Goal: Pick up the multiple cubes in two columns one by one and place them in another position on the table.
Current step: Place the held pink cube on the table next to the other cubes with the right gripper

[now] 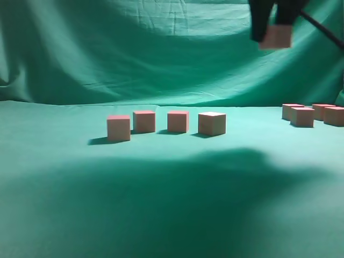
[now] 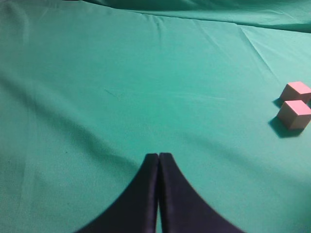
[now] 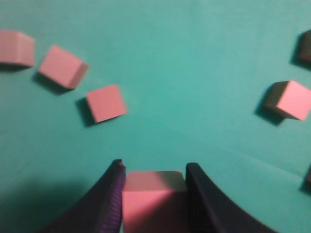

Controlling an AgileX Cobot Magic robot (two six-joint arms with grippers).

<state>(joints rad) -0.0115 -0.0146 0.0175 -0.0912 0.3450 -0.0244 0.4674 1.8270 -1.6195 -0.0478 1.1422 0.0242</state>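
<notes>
Pinching one cube (image 3: 154, 194) high above the desk (image 1: 172, 215) so it could clear the other cubes (image 1: 166, 123), the right tool (image 3: 153, 191) carried it, while the left tool (image 2: 159, 167) was pressed together.

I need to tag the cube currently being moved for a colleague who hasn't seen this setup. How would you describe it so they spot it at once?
Look above the green table, toward the upper right against the draped backdrop, where the right gripper hangs high in the air. The cube sits clamped between its dark fingers. It is the only cube off the cloth; every other one rests on the table.
</notes>
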